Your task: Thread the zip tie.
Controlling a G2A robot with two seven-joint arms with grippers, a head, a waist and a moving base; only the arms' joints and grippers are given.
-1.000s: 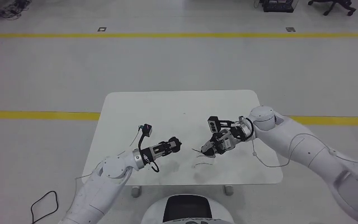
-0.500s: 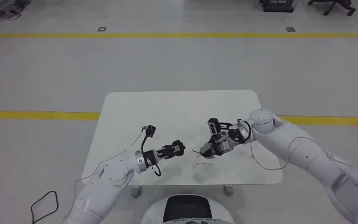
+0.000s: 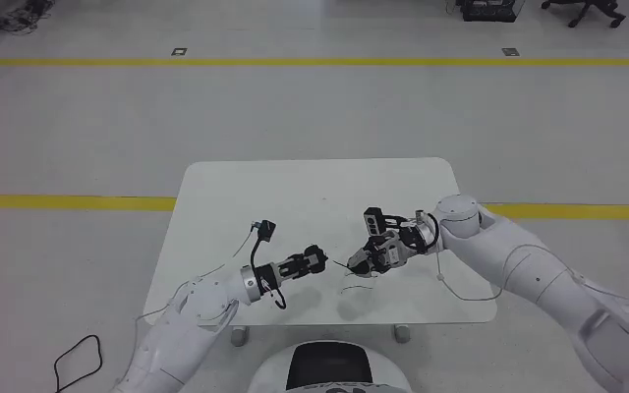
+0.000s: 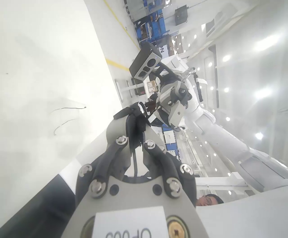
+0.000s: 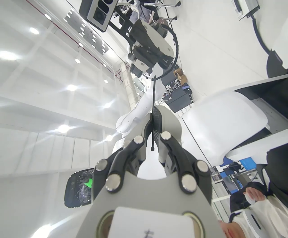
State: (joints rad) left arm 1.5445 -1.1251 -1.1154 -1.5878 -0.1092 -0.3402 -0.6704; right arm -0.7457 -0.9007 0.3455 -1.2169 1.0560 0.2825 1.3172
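From above, the left gripper [image 3: 316, 259] and right gripper [image 3: 366, 261] face each other over the near half of the white worktop [image 3: 295, 187], close together but not touching. The thin black zip tie [image 3: 343, 264] sticks out of the right claw toward the left one. Two loose ties [image 3: 352, 285] lie just beside it, toward the near edge. Yellow lines [image 3: 314, 62] cross the pale floor, and a black cable [image 3: 77, 359] loops beyond the near left corner.

In the left wrist view, the left gripper [image 4: 134, 117] has its pads drawn together on a dark scrap (what it is I cannot tell). The right gripper [image 4: 162, 112] hangs just past it. The loose ties [image 4: 67, 109] rest on the worktop [image 4: 45, 56], with blue shelving [image 4: 150, 20] in the room behind.

In the right wrist view, the right gripper [image 5: 153, 126] is clamped narrow on the zip tie [image 5: 154, 101], which runs straight out from between the pads, its tip near the left gripper [image 5: 142, 68]. Ceiling lights [image 5: 70, 87] glare behind.
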